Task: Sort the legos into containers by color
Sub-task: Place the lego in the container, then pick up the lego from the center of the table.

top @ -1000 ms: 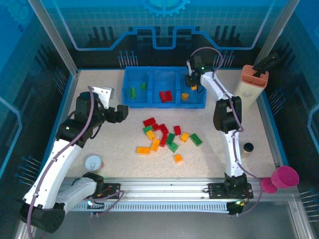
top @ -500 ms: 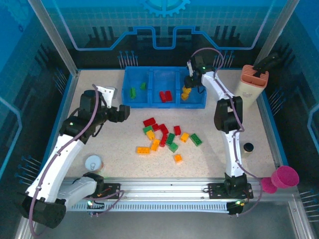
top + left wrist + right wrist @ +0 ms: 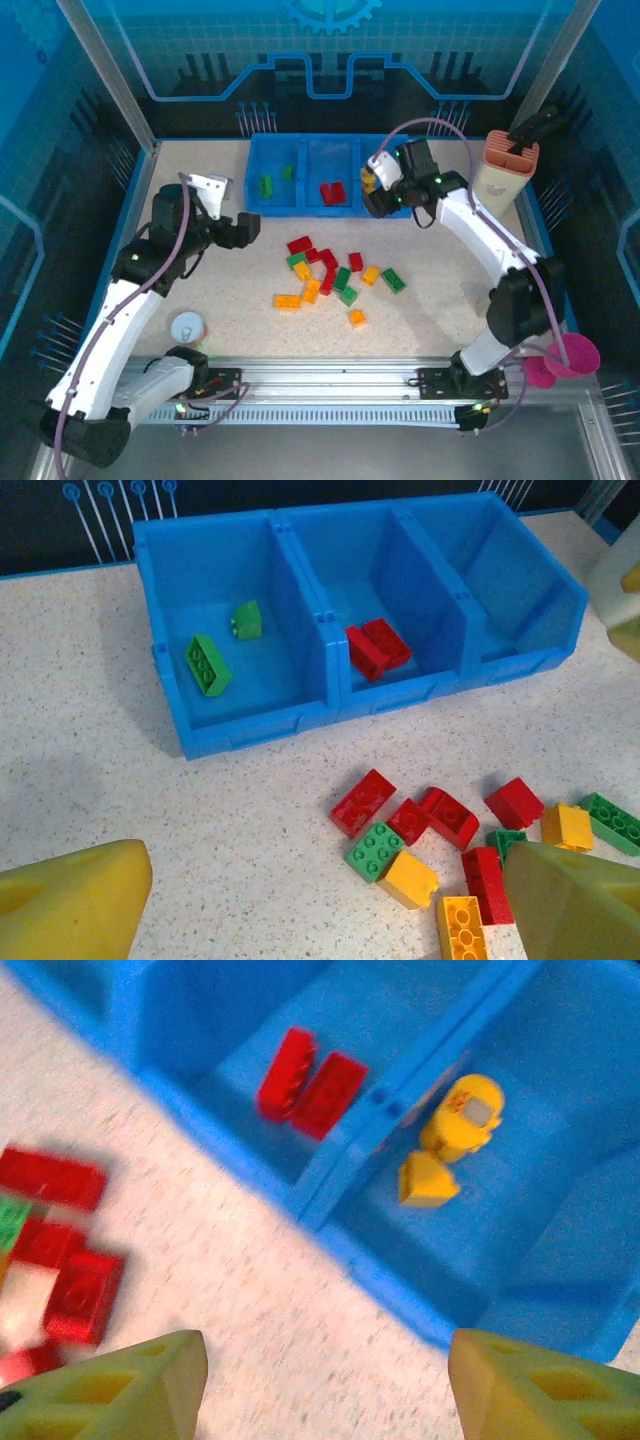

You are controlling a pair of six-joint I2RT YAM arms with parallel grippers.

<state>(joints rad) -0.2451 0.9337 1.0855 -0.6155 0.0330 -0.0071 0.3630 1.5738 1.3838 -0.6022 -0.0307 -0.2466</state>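
The containers are three compartments of one blue tray (image 3: 300, 211) at the back. Two green legos (image 3: 207, 665) lie in the left one, two red ones (image 3: 377, 647) in the middle, two yellow ones (image 3: 450, 1120) in the right. Several loose red, green and yellow legos (image 3: 330, 272) lie scattered on the table in front of the tray. My right gripper (image 3: 372, 195) hangs open over the tray's front wall (image 3: 400, 1290) at the right compartment, holding nothing. My left gripper (image 3: 245, 230) is open and empty above the table, left of the pile (image 3: 362, 800).
A tall beige-and-salmon holder (image 3: 510, 165) stands at the back right. A pink cup (image 3: 572, 355) sits past the front right corner. A small black object (image 3: 498, 296) lies on the right, and a white round cup (image 3: 187, 326) near the left arm's base.
My right gripper opened, left a yellow lego in the right compartment and drew back toward the tray's front wall. The left arm barely shifted.
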